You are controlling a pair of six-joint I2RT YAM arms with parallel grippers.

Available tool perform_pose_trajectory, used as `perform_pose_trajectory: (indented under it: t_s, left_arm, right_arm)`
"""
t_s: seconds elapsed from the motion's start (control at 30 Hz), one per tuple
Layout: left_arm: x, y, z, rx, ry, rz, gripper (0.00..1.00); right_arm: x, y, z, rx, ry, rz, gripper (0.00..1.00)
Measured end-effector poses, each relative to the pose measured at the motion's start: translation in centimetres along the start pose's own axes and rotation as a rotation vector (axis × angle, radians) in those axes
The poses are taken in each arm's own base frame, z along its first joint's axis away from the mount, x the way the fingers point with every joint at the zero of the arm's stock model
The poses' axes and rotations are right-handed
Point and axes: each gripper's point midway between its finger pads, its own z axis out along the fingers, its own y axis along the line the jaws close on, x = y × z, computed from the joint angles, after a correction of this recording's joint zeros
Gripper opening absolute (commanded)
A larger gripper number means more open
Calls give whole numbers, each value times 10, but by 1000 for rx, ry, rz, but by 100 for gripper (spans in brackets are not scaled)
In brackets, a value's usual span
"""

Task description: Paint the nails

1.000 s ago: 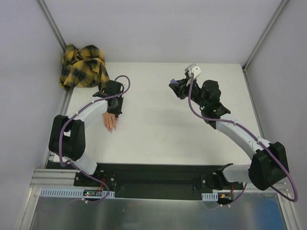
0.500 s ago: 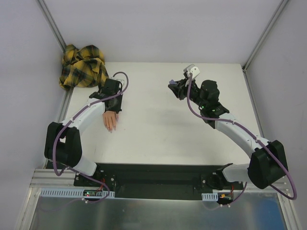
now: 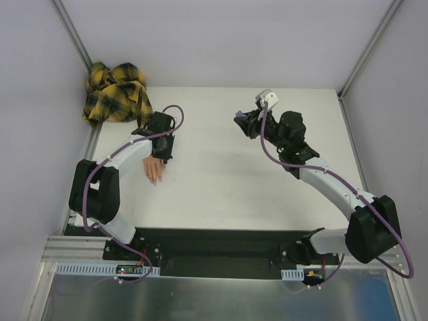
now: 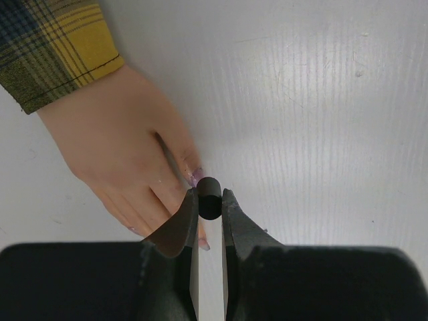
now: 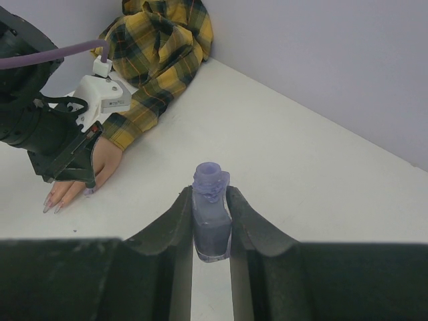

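Note:
A flesh-coloured fake hand (image 4: 120, 147) with a yellow-black plaid sleeve (image 4: 53, 47) lies flat on the white table, also in the top view (image 3: 154, 170). Its purplish-pink nails (image 4: 195, 176) tip the fingers. My left gripper (image 4: 209, 200) is shut on a black cap, the brush's handle (image 4: 209, 198), right above the fingertips; the brush tip is hidden. My right gripper (image 5: 211, 200) is shut on the open purple polish bottle (image 5: 211, 221) and holds it upright at the table's back right (image 3: 249, 122).
The bunched plaid sleeve (image 3: 115, 91) lies in the back left corner against the wall. Grey walls close in the table at the back and both sides.
My left gripper shifted slightly back and forth over the fake hand's fingers and sits near where it was. The right arm with the bottle barely moved.

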Motion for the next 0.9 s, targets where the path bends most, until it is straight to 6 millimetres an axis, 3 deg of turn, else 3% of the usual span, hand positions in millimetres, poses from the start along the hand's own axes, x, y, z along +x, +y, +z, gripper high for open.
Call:
perform_pose_trajectory:
  t_s: [0.9]
  left_arm:
    - [-4, 6, 1, -46, -7, 15, 0]
  right_arm:
    - [0, 0, 0, -1, 0, 0, 0]
